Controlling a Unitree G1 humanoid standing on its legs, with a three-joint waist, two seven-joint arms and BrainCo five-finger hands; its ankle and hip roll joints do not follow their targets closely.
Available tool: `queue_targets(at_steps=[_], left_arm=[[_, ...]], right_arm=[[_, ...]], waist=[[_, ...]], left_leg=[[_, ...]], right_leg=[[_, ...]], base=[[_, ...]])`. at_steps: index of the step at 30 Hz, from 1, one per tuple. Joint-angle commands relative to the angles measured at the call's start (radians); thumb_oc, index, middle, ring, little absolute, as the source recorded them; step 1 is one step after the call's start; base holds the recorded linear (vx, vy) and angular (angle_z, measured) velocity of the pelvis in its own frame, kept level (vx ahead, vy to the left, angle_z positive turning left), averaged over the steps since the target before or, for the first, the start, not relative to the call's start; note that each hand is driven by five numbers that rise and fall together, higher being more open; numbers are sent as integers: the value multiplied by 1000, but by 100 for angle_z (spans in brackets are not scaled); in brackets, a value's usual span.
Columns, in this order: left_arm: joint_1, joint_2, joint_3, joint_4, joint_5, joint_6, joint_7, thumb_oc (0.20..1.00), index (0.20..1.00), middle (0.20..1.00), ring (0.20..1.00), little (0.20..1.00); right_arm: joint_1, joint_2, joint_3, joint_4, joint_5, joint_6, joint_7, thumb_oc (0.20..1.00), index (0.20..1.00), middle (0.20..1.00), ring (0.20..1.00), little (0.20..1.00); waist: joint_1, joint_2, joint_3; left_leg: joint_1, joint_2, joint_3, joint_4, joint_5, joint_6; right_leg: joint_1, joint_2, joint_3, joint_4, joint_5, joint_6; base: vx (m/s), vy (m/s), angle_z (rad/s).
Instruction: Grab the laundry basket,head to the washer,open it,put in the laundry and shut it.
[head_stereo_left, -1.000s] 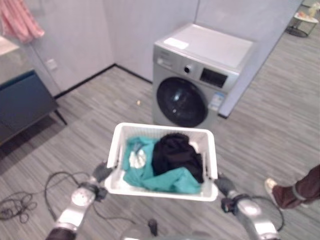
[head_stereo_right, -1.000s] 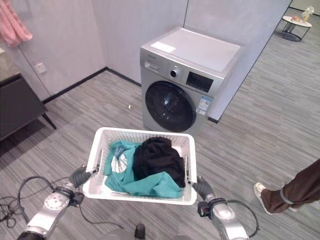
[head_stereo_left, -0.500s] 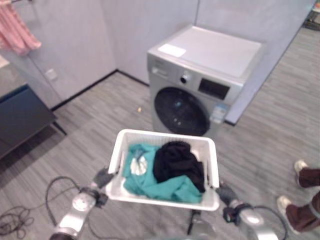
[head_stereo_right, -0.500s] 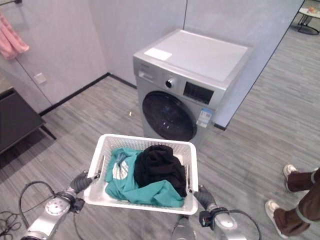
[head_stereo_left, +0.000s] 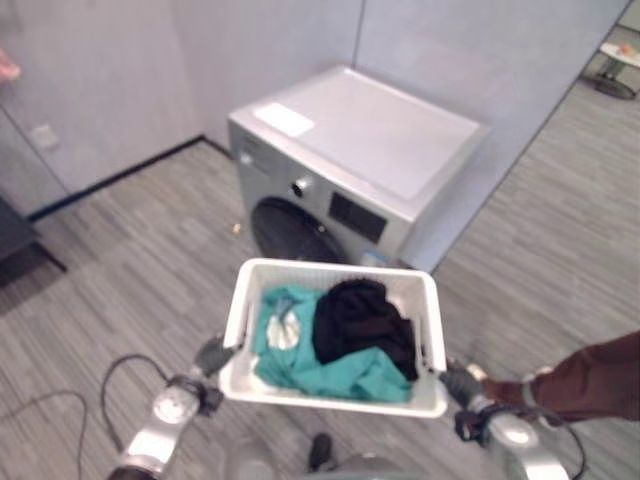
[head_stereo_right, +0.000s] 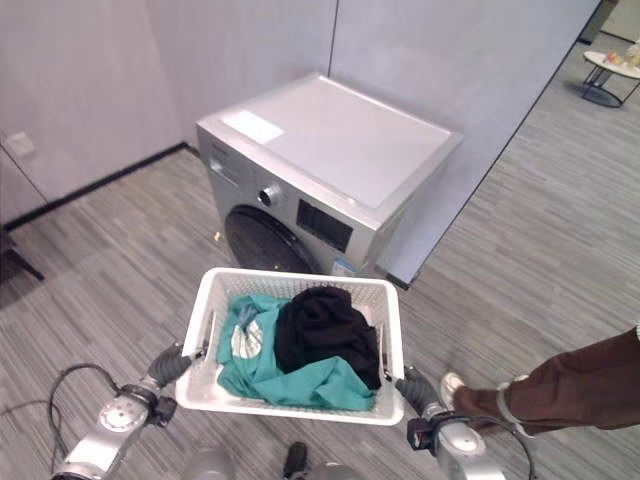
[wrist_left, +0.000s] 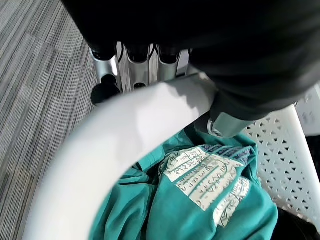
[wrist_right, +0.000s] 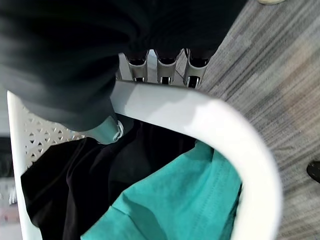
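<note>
Laundry basket (head_stereo_right: 392, 345), white and perforated, hangs in the air between the two arms, right in front of the silver washer (head_stereo_right: 330, 160), whose dark round door (head_stereo_right: 262, 240) is closed and partly hidden behind the basket's far rim. The left robot hand (wrist_left: 135, 67) is clamped on the basket's left rim, fingers curled under it and thumb over it; the right robot hand (wrist_right: 165, 67) grips the right rim the same way. Inside lie a teal shirt (head_stereo_right: 290, 380) with a pale print and a black garment (head_stereo_right: 325, 330) piled on top of it. A person's leg in brown trousers (head_stereo_right: 570, 385) stands on the grey floor (head_stereo_right: 110, 250) to the right.
</note>
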Motion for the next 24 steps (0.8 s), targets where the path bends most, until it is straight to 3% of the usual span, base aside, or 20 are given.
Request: queue_targets(at_steps=[1,2,5,24], left_arm=[[-63,13,53,-77,-132,-83,4,200,200,200,200,200],[-66,13,48,-74,-126,-88,3,200,200,200,200,200],[-70,18,38,-71,-127,-87,1,200,200,200,200,200],[-30,23,43,-96,-134,-85,-8,200,200,200,200,200]], right_arm=[[-2,-42,-45,-120,125,-99,64,200,200,200,200,200],[2,-33,-41,-121,127,-101,73,200,200,200,200,200],[5,-18,-27,-124,126,-100,82,200,200,200,200,200],[11,18,32,-117,97,-86,102,200,200,200,200,200]], waist=[[27,66,-30],[28,75,-45],[33,80,-75],[52,88,-108]], left_leg=[[86,0,-26,-276,111,5],[137,-11,-23,-348,99,-6],[187,-20,-6,-405,82,-9],[276,-69,11,-525,65,15]], right_leg=[[10,-111,108,45,2,173],[23,-121,98,42,-7,183],[43,-140,86,18,-4,196],[56,-181,59,-28,19,229]], base=[[184,125,-41],[185,131,-59],[156,127,-9],[24,56,9]])
